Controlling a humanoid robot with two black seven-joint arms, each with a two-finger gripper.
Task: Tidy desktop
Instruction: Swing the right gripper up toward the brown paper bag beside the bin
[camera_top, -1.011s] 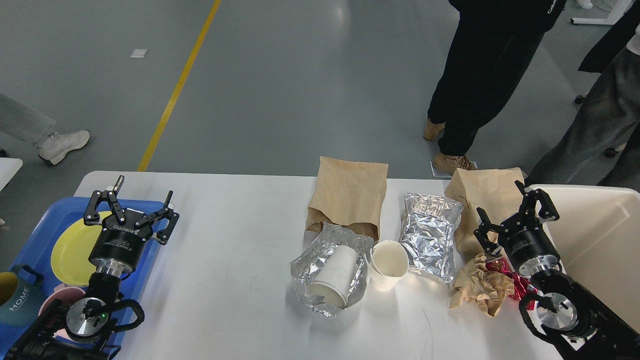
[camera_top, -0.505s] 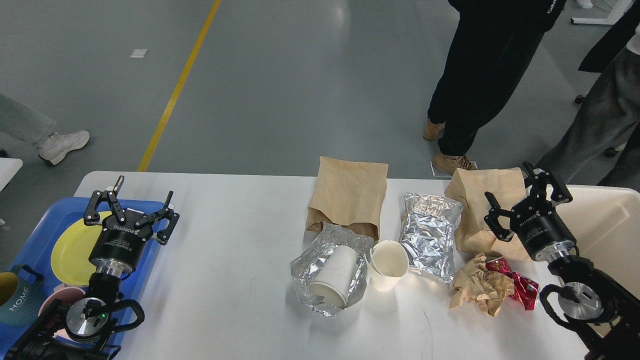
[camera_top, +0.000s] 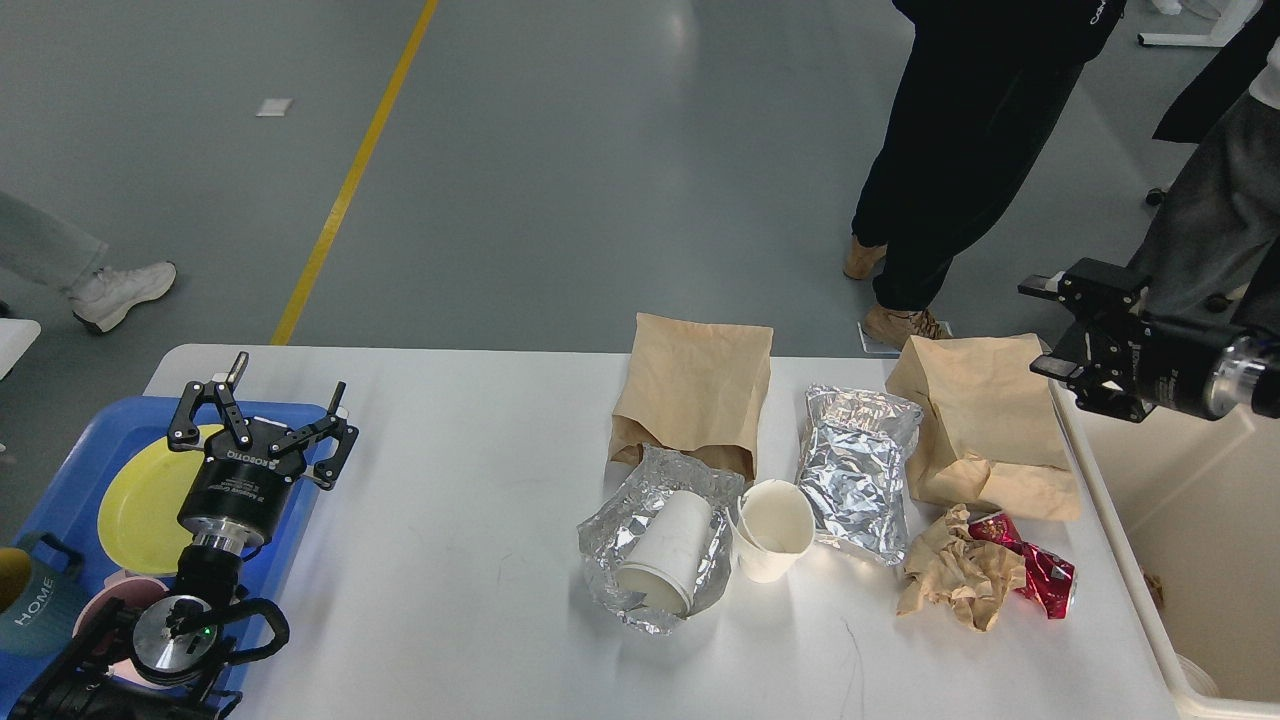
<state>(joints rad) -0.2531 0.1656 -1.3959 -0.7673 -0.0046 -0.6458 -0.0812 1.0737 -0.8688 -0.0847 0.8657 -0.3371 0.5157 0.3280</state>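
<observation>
The white desktop (camera_top: 450, 520) carries litter on its right half: two brown paper bags (camera_top: 697, 390) (camera_top: 985, 425), a flat foil pouch (camera_top: 858, 470), a crumpled foil pouch (camera_top: 620, 590) with a white paper cup (camera_top: 665, 555) lying in it, an upright paper cup (camera_top: 773, 530), crumpled brown paper (camera_top: 955, 575) and a crushed red can (camera_top: 1040, 575). My left gripper (camera_top: 288, 385) is open and empty above the edge of the blue tray. My right gripper (camera_top: 1045, 330) is open and empty, held high over the cream bin's far left corner and pointing left.
A blue tray (camera_top: 70, 470) at the left holds a yellow plate (camera_top: 140, 495), a pink bowl (camera_top: 105, 615) and a teal mug (camera_top: 35, 600). A cream bin (camera_top: 1180, 520) stands at the table's right end. People (camera_top: 960, 150) stand just beyond the far edge.
My right arm has lifted and turned its gripper to the left near the bin's corner, still open. The left arm has not moved.
</observation>
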